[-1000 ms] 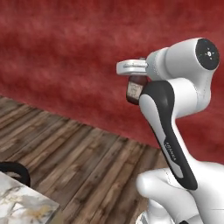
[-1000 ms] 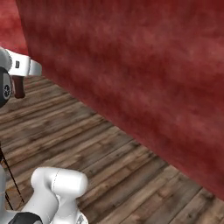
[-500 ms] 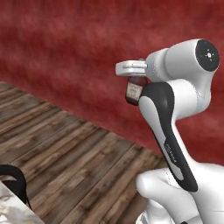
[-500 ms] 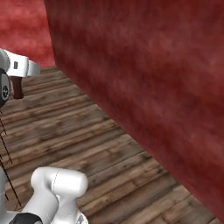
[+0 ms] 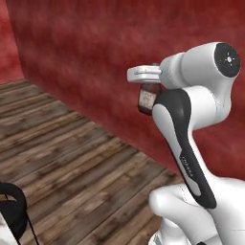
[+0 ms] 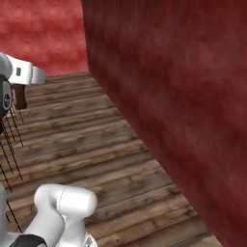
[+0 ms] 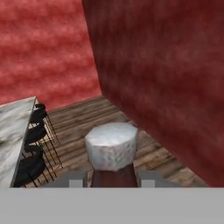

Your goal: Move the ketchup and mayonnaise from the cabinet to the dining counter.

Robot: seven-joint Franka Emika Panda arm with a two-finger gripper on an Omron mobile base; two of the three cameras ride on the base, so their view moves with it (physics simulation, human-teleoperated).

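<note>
Two red walls (image 6: 169, 96) meet at a corner and take up most of the room, with a floor (image 5: 72, 162) of dark wooden planks running along their foot. Next in size is the white robot arm (image 5: 191, 124), which stands folded upright in front of the wall with its hand held high and level.

One edge of a marble counter (image 7: 13, 135) shows at the left of the hand view, pale with brown veins. Beside that edge stands a row of black wire-legged stools (image 7: 33, 153), close to the counter; a dark stool seat (image 5: 12, 206) also sits low at the left of the left base view.

Smallest is the ketchup (image 5: 148, 97), a dark red-brown bottle with a pale label, hanging in the air just under the hand and well clear of the floor and the counter. Seen along the hand, its pale faceted cap (image 7: 111, 145) points outward with the dark red body behind it. The gripper (image 7: 111, 180) is closed most of the way onto the bottle, one grey finger (image 7: 75, 180) on each side of the body.
</note>
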